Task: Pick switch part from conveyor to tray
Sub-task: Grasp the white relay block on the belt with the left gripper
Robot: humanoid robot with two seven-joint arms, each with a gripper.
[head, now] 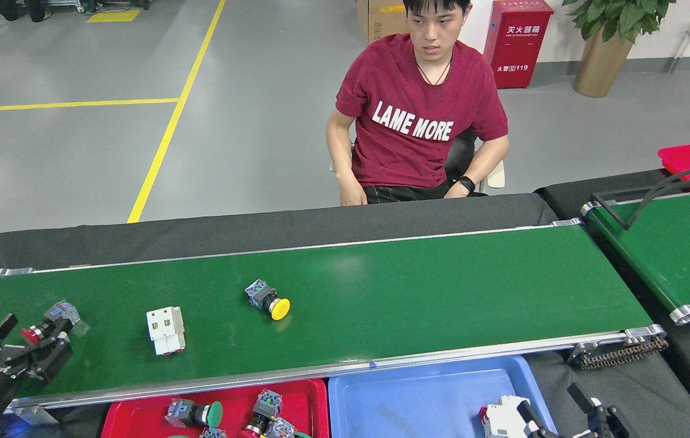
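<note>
Red-capped switch part [47, 325] lies on the conveyor [442, 292] between my left gripper's [21, 342] spread fingers [58, 356], ungrasped. Rightward sit a white block [165, 330] and yellow pushbutton [269, 300]. My right gripper [594, 420] looks spread too.

right pincer [591, 417] cut off below

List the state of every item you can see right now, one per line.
Left gripper: open, around the red button switch.
Right gripper: low over the blue tray, cannot tell if open.
White switch block: lying flat on the conveyor.
Yellow button switch: on its side.
Red tray: holds several switches.
</note>
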